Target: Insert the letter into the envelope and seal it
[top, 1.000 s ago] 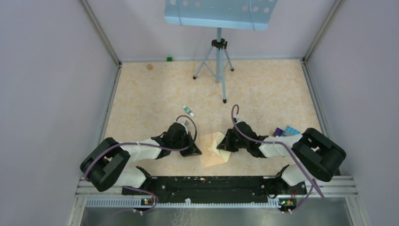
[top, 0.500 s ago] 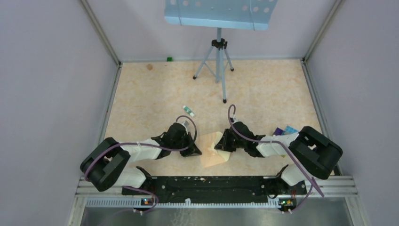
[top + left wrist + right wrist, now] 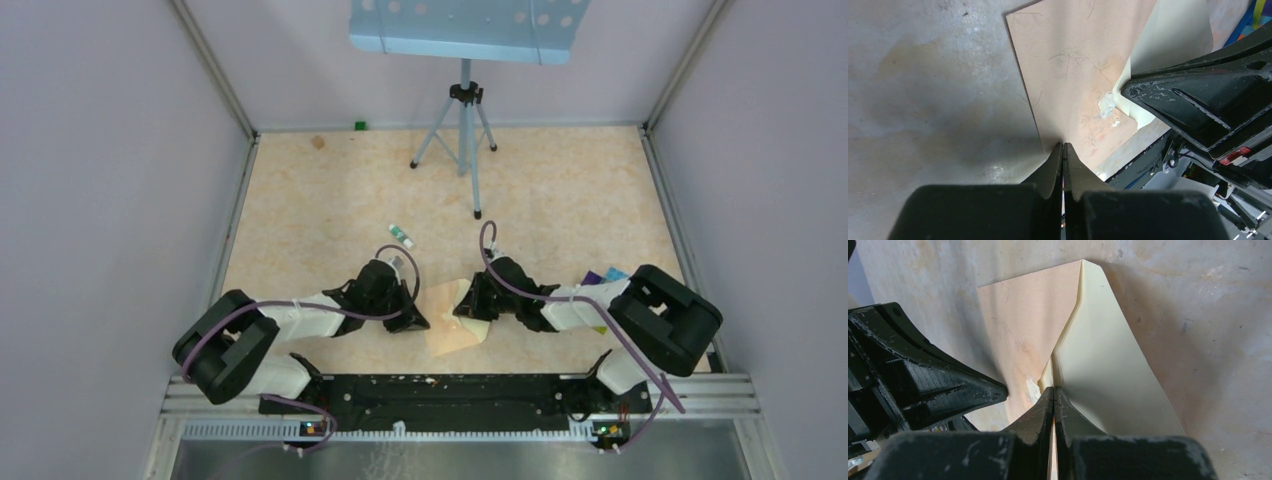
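The tan envelope [image 3: 445, 330] lies flat near the table's front edge, between the two arms. In the left wrist view the envelope [image 3: 1073, 75] fills the middle, and my left gripper [image 3: 1063, 145] is shut with its tips resting on the near edge. The cream flap [image 3: 1108, 365] lies along the envelope's [image 3: 1023, 320] right side, partly raised off the table. My right gripper [image 3: 1053, 389] is shut on the flap's tip, and cream paper shows between the jaws. From above, the flap [image 3: 478, 327] pokes out under the right gripper [image 3: 463, 308], facing the left gripper [image 3: 423, 322].
A tripod stand [image 3: 462, 130] with a blue perforated tray stands at the back. A small white and green tube [image 3: 401, 236] lies behind the left arm. Purple and blue cards [image 3: 600, 277] lie by the right arm. Side walls and the black front rail [image 3: 450, 390] bound the table.
The right arm has crept a little to the left, carrying the flap's tip further over the envelope. The left arm has not moved.
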Motion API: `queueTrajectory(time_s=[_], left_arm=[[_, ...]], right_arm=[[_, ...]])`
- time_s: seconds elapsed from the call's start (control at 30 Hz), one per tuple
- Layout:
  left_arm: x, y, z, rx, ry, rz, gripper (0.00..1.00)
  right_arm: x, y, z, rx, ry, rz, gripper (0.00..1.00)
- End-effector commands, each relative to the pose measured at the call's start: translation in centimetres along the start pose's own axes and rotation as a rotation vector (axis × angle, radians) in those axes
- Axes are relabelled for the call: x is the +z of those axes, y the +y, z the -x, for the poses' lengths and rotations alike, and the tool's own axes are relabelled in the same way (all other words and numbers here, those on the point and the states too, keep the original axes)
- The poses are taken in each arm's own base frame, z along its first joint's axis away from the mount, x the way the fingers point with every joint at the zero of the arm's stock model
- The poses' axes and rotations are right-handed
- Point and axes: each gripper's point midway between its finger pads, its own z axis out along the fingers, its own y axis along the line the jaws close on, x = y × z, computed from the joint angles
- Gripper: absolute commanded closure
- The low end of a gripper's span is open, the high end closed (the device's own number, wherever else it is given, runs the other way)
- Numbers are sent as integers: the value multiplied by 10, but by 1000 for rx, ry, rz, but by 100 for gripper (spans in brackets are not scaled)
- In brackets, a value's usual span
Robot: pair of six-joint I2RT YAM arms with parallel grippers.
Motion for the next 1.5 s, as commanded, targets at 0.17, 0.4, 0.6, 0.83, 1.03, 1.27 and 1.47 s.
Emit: queueTrajectory(time_s=[0.17,0.4,0.6,0.83,1.03,1.27,1.47], left_arm=[[4,9,-1,12,-3,43,100],[5,8,0,-1,-8,38,100],[5,5,0,-1,-8,30,100],[5,4,4,14,-13,40,100],[4,3,8,57,-19,59,100],[11,-16,21,77,-25,33,100],[28,-42,28,69,-27,-18,100]], right_arm=[[-1,20,-1,-38,1,47,100],[-1,21,-6,-44,6,43,100],[-2,20,-6,-44,-2,36,100],[-10,30,3,-65,-20,30,88],[-34,56,31,-104,-105,39,66],[-67,61,67,-163,-190,-55,60],[-91,49,95,-152,-222,-78,58]])
